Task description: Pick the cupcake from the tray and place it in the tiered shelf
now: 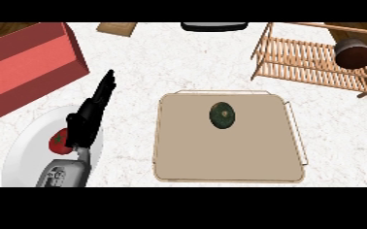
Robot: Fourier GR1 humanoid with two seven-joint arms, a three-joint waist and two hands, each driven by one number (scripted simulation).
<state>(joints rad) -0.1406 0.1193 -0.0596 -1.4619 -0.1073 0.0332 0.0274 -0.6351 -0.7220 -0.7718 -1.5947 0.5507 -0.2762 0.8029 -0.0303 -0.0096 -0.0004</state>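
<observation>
Dark green round cupcake (223, 115): upper centre of the flat beige rectangular tray (229, 165), mid-frame, nothing holding it. Slatted wooden tiered shelf (305, 63): upper right. Black left hand (91, 111): lower left, fingers straight, holding nothing, apparently resting.

White counter (179, 63) bears tray (229, 167); plate (25, 150); shelf (308, 60).

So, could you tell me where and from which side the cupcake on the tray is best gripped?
Probably from above: the cupcake stands upright near the middle of the tray, its round top facing up with bare tray all around. Fingers and thumb could close on opposite sides of its round body.
</observation>
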